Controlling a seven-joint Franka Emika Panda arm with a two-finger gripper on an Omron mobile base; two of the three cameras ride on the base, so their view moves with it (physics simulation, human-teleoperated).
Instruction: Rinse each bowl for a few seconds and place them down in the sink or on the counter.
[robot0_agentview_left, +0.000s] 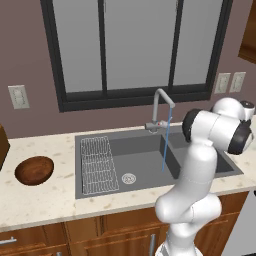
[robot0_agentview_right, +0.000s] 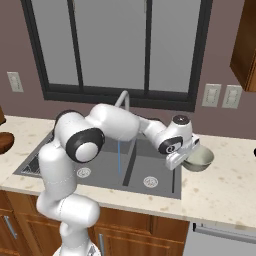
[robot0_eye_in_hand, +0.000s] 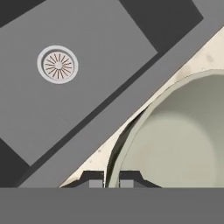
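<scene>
Closest to our hand camera, the two dark fingertips (robot0_eye_in_hand: 96, 178) sit on either side of the pale bowl's (robot0_eye_in_hand: 183, 131) light rim, one outside the wall and one inside, so we read the hand (robot0_eye_in_hand: 111, 179) as pinching that rim. We see the same grip from the right base camera: the hand (robot0_agentview_right: 176, 161) is at the near left edge of the pale grey-green bowl (robot0_agentview_right: 199, 159), which is upright over the counter (robot0_agentview_right: 225, 185) just to the right of the sink (robot0_agentview_right: 150, 170). We cannot tell whether the bowl's base touches the stone or hangs just above it.

Moving outward in the hand camera, a strip of beige speckled counter shows between the bowl and the sink's grey rim, and beyond that rim lies a dark basin with its round drain (robot0_eye_in_hand: 57, 64).

From the left base camera we see the curved grey faucet (robot0_agentview_left: 161, 107) behind the sink, with a thin blue stream of water (robot0_agentview_left: 165, 145) falling into the basin. A wire grid rack (robot0_agentview_left: 97, 164) lies in the left part of the sink.

Farther left, well apart from the sink, the dark reddish-brown bowl (robot0_agentview_left: 34, 170) rests upright on the counter. Behind everything we see a dark-framed window (robot0_agentview_left: 135, 47) and pale wall outlets (robot0_agentview_left: 18, 96).
</scene>
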